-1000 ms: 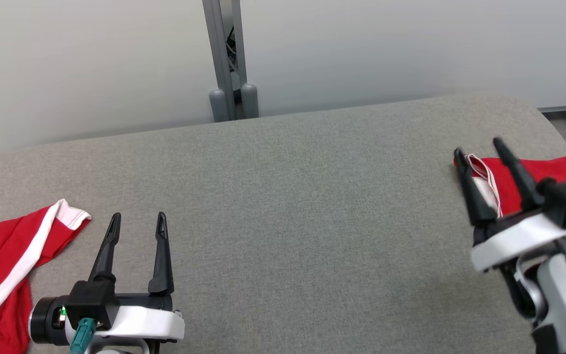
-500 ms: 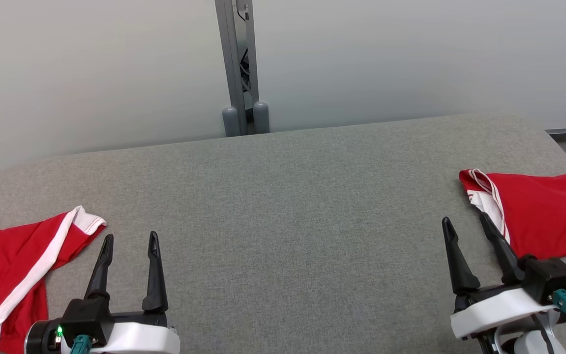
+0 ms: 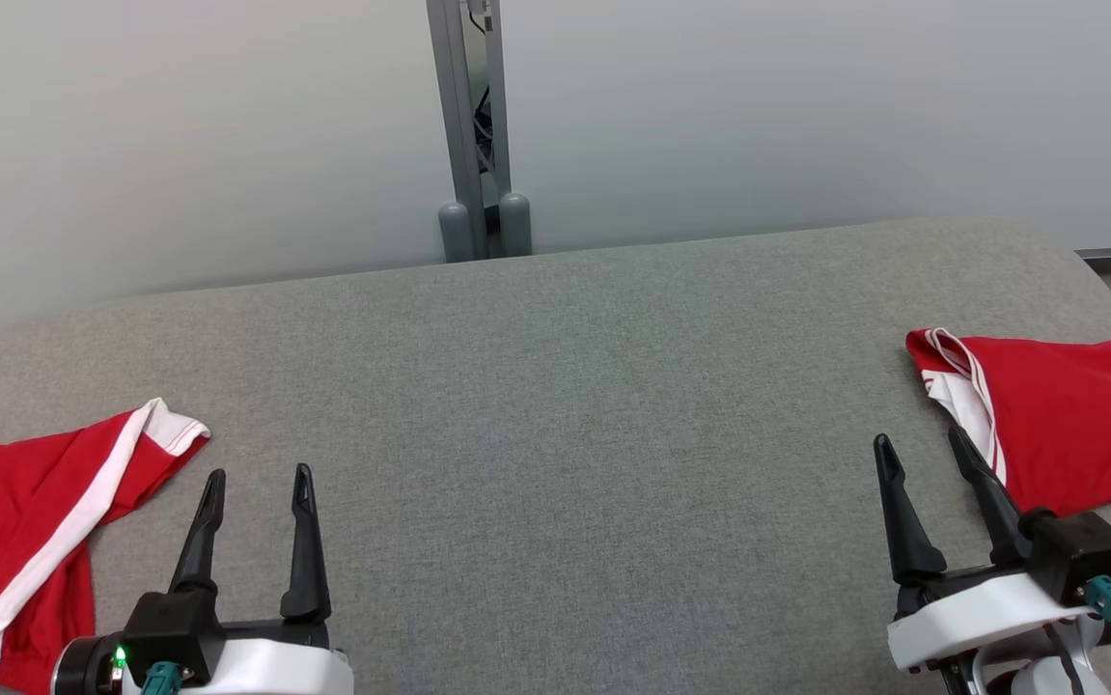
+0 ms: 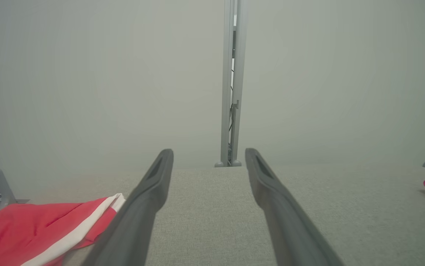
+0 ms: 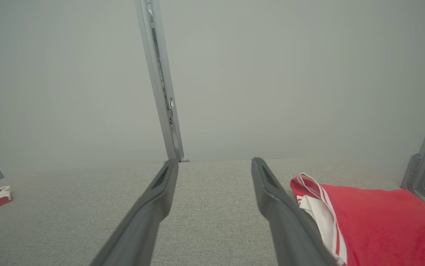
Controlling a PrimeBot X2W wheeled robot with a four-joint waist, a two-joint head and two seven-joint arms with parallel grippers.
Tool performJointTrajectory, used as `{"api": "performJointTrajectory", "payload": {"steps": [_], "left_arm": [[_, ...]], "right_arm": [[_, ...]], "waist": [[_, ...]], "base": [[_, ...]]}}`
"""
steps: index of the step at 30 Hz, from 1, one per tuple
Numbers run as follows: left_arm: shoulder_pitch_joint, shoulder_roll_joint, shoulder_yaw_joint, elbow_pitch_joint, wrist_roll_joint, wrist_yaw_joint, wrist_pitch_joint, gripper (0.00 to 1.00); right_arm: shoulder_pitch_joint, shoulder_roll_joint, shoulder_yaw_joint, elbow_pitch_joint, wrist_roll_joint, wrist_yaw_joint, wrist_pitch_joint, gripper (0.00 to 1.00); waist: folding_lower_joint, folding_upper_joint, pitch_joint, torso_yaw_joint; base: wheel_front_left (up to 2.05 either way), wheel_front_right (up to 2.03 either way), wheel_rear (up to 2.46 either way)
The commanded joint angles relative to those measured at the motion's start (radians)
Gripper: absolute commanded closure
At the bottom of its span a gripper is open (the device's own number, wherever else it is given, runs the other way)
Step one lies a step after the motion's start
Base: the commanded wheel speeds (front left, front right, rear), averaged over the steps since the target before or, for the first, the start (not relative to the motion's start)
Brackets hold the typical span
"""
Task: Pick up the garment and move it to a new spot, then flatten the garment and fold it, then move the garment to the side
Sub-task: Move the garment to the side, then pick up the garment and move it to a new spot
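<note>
Left gripper (image 3: 260, 472) and right gripper (image 3: 919, 438) gape, empty. Folded red garment (image 3: 1067, 425) at 3 o'clock (set aside, we judge); loose red garment (image 3: 14, 512) at 9.

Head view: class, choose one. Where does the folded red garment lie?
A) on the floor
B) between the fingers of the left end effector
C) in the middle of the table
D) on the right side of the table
D: the folded garment lies flat on the table at its right side, next to the open, empty right end effector.
</note>
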Motion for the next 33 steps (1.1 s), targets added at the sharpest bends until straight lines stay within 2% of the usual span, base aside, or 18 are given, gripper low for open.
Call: {"api": "performJointTrajectory", "payload": {"steps": [1,10,14,21,26,27,28,29,33], "left_arm": [[-0.010,0.005,0.001,0.003,0.001,-0.004,0.000,0.00],[-0.015,0.005,-0.007,0.008,0.001,-0.011,0.000,0.00],[-0.019,0.005,-0.016,0.015,0.005,-0.018,0.000,0.00],[-0.024,0.005,-0.020,0.028,0.014,-0.021,0.000,0.00],[-0.014,0.005,-0.011,0.031,0.024,-0.030,0.000,0.00],[-0.010,0.005,-0.007,0.030,0.028,-0.031,0.000,0.00],[-0.010,0.005,-0.007,0.030,0.028,-0.031,0.000,0.00],[-0.006,0.005,-0.003,0.029,0.031,-0.033,0.000,0.00],[0.001,0.005,0.007,0.029,0.037,-0.041,0.000,0.00]], "right_arm": [[-0.002,-0.002,-0.006,0.002,-0.001,0.000,-0.001,0.00],[-0.003,0.002,-0.005,0.009,0.000,0.000,-0.001,0.00],[0.002,0.005,-0.011,0.010,0.003,0.000,-0.001,0.00],[0.014,0.006,0.010,0.005,-0.014,0.000,-0.001,0.00],[0.018,0.007,0.018,0.005,-0.008,0.000,-0.001,0.00],[0.020,0.008,0.018,0.008,-0.009,0.000,-0.001,0.00],[0.020,0.008,0.018,0.008,-0.009,0.000,-0.001,0.00],[0.021,0.008,0.021,0.009,-0.010,0.000,-0.001,0.00],[0.018,0.009,0.033,0.010,-0.005,0.000,-0.001,0.00]], "waist": [[0.0000,-0.0001,0.001,0.002],[0.0000,-0.0001,0.003,0.009],[0.0000,-0.0001,0.008,0.038],[0.0000,-0.0001,0.014,0.146],[0.0000,-0.0001,0.011,0.239],[0.0000,-0.0001,0.009,0.276],[0.0000,-0.0001,0.009,0.276],[0.0000,-0.0001,0.007,0.311],[0.0000,-0.0001,0.004,0.371]], "base": [[0.00,0.00,0.00],[0.00,0.00,0.00],[0.00,0.00,0.00],[0.00,0.00,0.00],[0.00,0.00,0.00],[0.00,0.00,0.00],[0.00,0.00,0.00],[0.00,0.00,0.00],[0.00,0.00,0.00]]}}
